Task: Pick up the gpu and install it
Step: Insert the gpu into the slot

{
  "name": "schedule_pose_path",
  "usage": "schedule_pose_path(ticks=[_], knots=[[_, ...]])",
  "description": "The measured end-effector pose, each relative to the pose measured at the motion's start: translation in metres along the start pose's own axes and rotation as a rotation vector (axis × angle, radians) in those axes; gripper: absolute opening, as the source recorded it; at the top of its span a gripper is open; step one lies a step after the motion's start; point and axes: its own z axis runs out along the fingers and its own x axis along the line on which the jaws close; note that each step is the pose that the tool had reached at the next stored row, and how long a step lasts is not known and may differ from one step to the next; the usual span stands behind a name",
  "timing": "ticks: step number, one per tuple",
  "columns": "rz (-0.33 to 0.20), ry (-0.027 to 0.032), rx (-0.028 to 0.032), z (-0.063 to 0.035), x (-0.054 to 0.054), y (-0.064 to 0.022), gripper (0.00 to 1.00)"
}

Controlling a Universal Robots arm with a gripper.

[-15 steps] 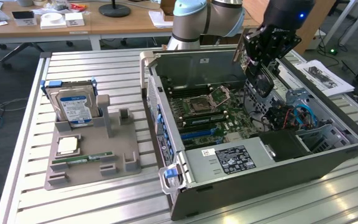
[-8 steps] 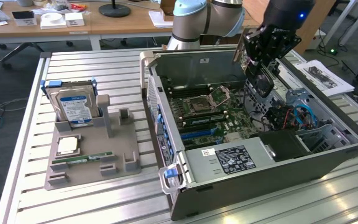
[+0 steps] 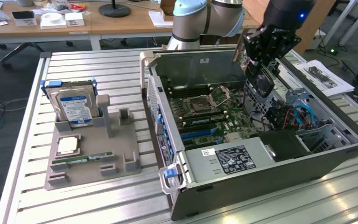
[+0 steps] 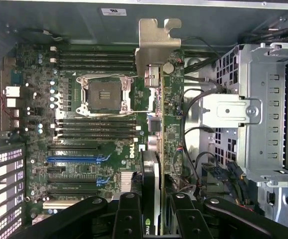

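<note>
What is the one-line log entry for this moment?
pincer: shut on gpu | gpu: held edge-down over motherboard | computer case: open

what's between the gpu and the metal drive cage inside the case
Dark cables loop there, between the gpu gripped in the pincer and the metal drive cage. The wrist view shows it.

Open room over the motherboard (image 4: 84,149); drive cage (image 4: 263,114) and cables (image 4: 191,119) crowd beside the gpu (image 4: 159,99) in the pincer (image 4: 156,209).
</note>
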Motion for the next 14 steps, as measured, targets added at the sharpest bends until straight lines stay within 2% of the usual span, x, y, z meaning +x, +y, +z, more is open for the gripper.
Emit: schedule_pose_path(ticks=[4,14], knots=[[-0.051,0.0031,-0.0006,0.0003,0.0,0.0,0.27],[-0.233,0.0143,-0.0027,0.0009,0.0,-0.0001,0.27]])
